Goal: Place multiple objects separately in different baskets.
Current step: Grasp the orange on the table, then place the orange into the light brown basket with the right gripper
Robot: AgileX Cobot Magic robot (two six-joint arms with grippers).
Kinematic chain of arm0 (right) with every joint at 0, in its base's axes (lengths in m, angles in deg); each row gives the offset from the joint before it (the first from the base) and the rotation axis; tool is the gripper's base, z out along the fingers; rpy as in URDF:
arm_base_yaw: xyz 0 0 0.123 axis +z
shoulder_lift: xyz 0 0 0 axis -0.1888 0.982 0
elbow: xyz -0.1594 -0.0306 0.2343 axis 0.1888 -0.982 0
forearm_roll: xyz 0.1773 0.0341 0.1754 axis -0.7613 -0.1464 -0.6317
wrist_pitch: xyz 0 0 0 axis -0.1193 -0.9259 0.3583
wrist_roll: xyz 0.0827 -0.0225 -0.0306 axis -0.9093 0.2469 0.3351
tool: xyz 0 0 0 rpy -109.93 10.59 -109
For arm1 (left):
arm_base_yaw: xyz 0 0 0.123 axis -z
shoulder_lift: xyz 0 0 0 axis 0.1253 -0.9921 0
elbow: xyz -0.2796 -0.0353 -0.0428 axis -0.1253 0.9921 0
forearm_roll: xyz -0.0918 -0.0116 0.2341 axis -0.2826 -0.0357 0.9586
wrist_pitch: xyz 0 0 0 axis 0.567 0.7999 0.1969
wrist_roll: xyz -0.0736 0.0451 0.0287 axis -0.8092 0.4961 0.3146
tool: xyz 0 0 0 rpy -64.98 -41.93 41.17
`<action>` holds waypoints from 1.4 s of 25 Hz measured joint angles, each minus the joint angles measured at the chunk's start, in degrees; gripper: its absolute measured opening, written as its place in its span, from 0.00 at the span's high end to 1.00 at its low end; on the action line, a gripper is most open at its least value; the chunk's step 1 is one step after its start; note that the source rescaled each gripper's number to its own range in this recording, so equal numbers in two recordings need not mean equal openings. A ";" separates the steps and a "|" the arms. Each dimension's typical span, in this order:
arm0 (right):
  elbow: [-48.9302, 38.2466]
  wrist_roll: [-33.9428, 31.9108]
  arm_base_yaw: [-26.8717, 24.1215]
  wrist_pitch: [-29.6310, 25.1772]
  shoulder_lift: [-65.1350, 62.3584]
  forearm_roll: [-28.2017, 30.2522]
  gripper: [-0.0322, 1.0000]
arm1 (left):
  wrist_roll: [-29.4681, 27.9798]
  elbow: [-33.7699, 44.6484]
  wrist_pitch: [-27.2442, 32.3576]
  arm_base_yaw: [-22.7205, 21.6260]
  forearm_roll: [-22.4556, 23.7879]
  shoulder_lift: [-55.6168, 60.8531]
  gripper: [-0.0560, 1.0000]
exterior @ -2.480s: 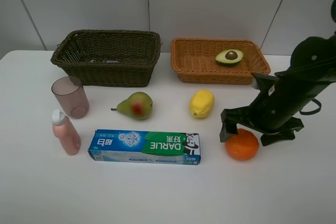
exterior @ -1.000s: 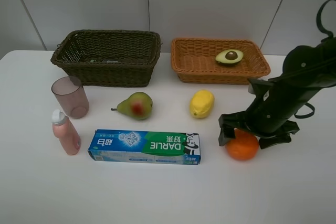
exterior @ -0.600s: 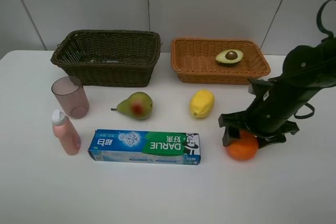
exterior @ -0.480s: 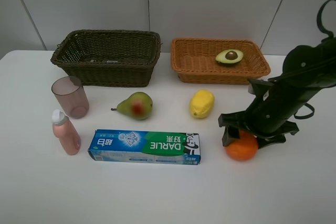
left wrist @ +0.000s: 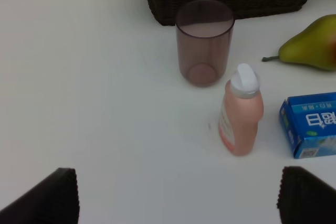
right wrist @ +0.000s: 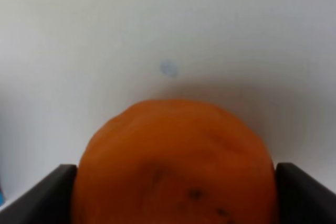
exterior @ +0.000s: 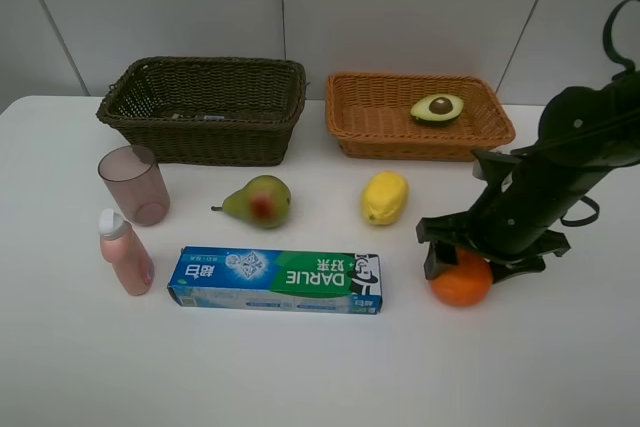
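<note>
Your left gripper (left wrist: 178,195) has its jaws spread wide, facing the pink bottle (left wrist: 240,114) just left of the DARLIE toothpaste box (exterior: 275,280). Right of that box, your right gripper (exterior: 478,259) pinches the orange (exterior: 460,282) from both sides.

Bright, even light from above covers the white table (exterior: 300,367), leaving only faint, soft-edged shadows beside things. The high view is sharp; in the right wrist view the orange (right wrist: 173,166), filling the lower centre, is blurred, a grey shadow above it.
</note>
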 joint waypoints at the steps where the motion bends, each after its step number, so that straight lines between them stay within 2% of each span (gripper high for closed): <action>1: 0.00 0.00 0.00 -0.05 0.00 0.00 0.39 | 0.00 0.00 0.00 0.00 0.00 0.00 0.00; 9: 0.00 0.00 0.00 -0.55 -0.15 0.00 0.39 | 0.00 0.00 0.00 0.00 0.00 0.00 0.00; 20: 0.68 0.05 0.00 -3.66 -7.75 0.00 0.39 | 0.00 0.00 0.00 0.00 0.00 0.00 0.00; 28: 10.57 0.27 0.00 -7.76 -9.42 2.89 0.39 | 0.00 0.00 0.00 0.00 0.00 0.00 0.00; 35: 19.52 0.27 0.00 -7.89 -9.42 6.77 0.39 | 0.00 0.00 0.00 0.00 0.00 0.00 0.00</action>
